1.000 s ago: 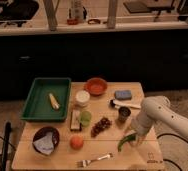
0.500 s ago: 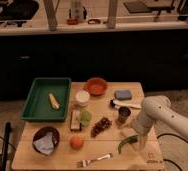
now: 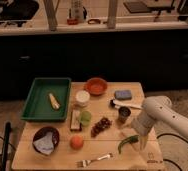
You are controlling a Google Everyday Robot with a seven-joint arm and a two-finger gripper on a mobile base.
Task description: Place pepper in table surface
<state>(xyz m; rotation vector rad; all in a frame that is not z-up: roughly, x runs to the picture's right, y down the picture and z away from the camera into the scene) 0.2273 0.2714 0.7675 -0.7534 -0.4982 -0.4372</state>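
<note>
A light tan wooden tabletop with plank seams [image 3: 57, 159] carries everything here, and the dark bunch of grapes [image 3: 102, 125] near its middle serves as the reference. The slim, curved, bright green chili pepper [image 3: 127, 143] lies flat on the wood to the right of the grapes and a little nearer the front edge, its pointed tip towards the front. The robot's white arm [image 3: 157, 111] reaches in from the right of the grapes and bends down, so that the gripper [image 3: 139, 139] sits low at the pepper's right end, just beside or touching it; it is open and does not grasp the pepper. A small dark cup [image 3: 124, 114] stands right of the grapes and slightly behind them. A round pale-green cup [image 3: 86, 118] stands just left of the grapes. Far left and behind the grapes sits a green rectangular tray [image 3: 35, 106] holding a yellowish oblong item [image 3: 54, 101]. Behind the grapes is an orange bowl [image 3: 96, 86], with a blue sponge [image 3: 123, 94] behind and to the right. In front of the grapes lies a metal fork [image 3: 94, 160], and an orange round fruit [image 3: 76, 142] rests front-left.
</note>
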